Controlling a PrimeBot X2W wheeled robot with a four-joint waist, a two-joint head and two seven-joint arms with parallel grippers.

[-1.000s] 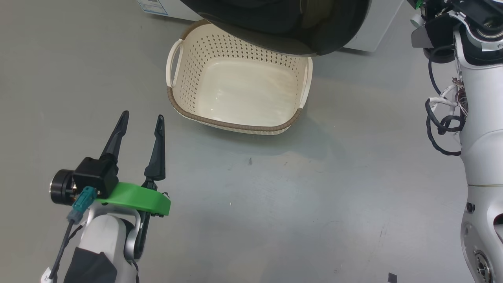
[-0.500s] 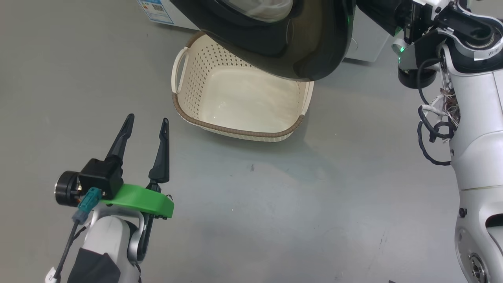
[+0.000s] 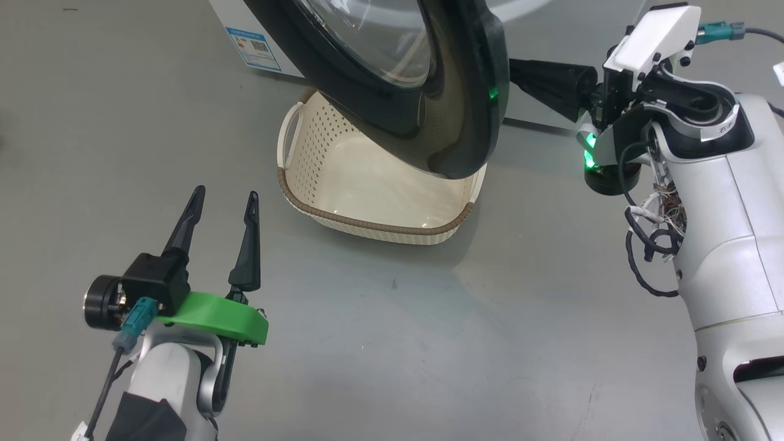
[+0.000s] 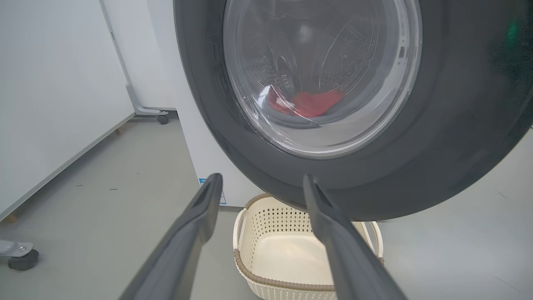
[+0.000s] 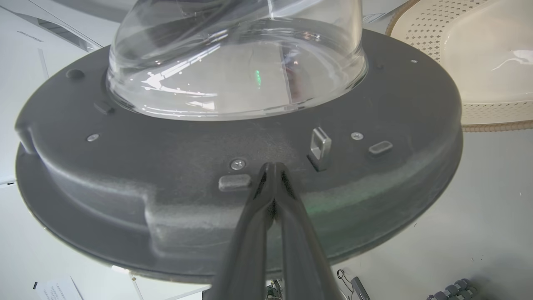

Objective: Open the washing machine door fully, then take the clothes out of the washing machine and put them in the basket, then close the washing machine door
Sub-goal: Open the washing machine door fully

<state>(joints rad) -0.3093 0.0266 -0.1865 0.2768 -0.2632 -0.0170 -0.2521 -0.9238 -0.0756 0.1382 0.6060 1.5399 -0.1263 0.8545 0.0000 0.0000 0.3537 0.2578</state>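
Note:
The washing machine door [image 3: 453, 122], a black rim around a bulging glass bowl, hangs ajar over the far side of the cream basket [image 3: 373, 214]. My right gripper [image 3: 517, 70] is shut. In the right wrist view its tips [image 5: 272, 168] press on the door's inner face [image 5: 374, 108] beside the latch [image 5: 320, 143]. My left gripper [image 3: 224, 196] hangs open and holds nothing, low at the left and short of the basket. Through the door glass [image 4: 320, 75], the left wrist view shows red clothes [image 4: 312, 103] in the drum. Below the door in this view are the basket [image 4: 287, 254] and my left gripper [image 4: 262, 180]. The washing machine [image 3: 229, 18] is white with a blue sticker.
The grey floor [image 3: 429, 343] stretches between me and the basket. A white panel on casters [image 4: 62, 96] stands left of the machine. My right arm's pale body and loose cables [image 3: 655, 239] take up the right side. The basket's rim [image 5: 495, 121] lies just beyond the door edge.
The head camera has tilted up. The door has swung further out over the basket, and my shut right gripper has come into view against its inner side. The left gripper stays open.

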